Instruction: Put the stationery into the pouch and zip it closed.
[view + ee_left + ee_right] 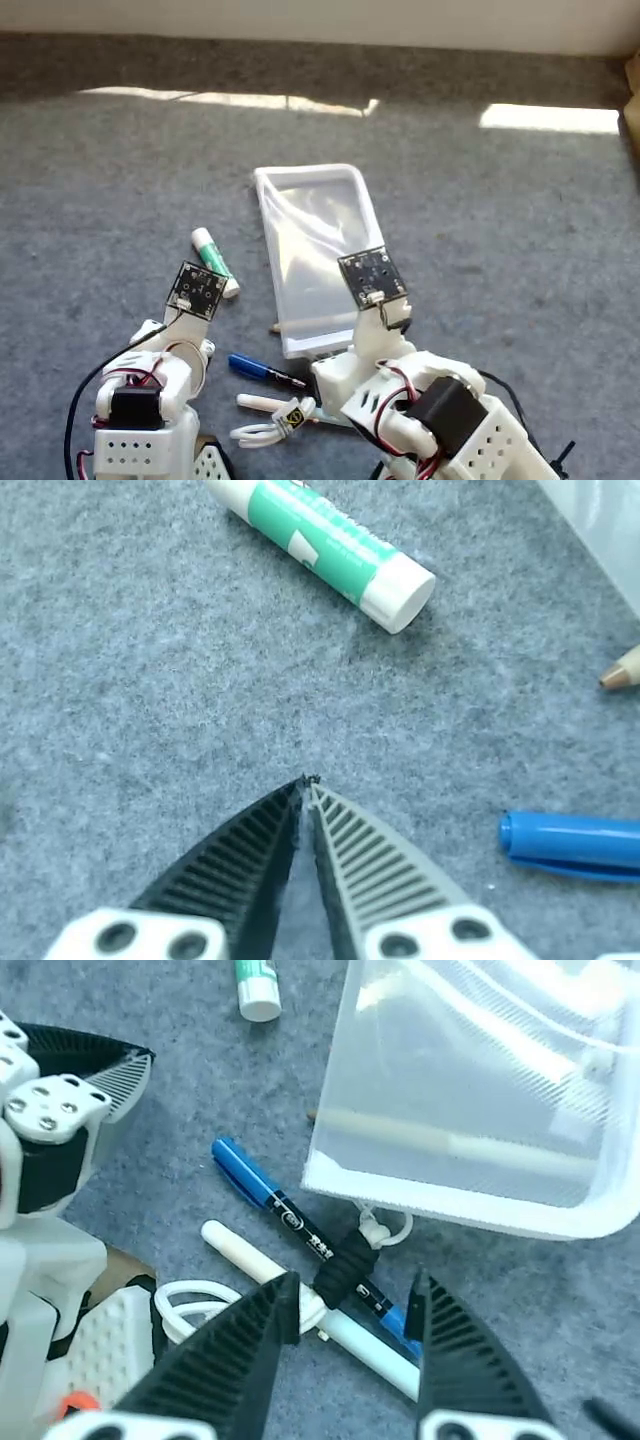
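beside the pouch (pixel 450 1205), the right claw (pixel 355 1285) is part open, empty, over the blue pen (pixel 250 1180); the white pen (pixel 240 1252) beside it may be snagged too. the left claw (pixel 308 780) is pinched together, empty.

Translucent pouch (pixel 310 235) flat, glue stick (pixel 214 256) beside

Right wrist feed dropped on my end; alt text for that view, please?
The right gripper, fingers open, hangs over a blue pen lying beside a white pen on grey carpet. The translucent pouch lies just beyond them, a glue stick farther off.
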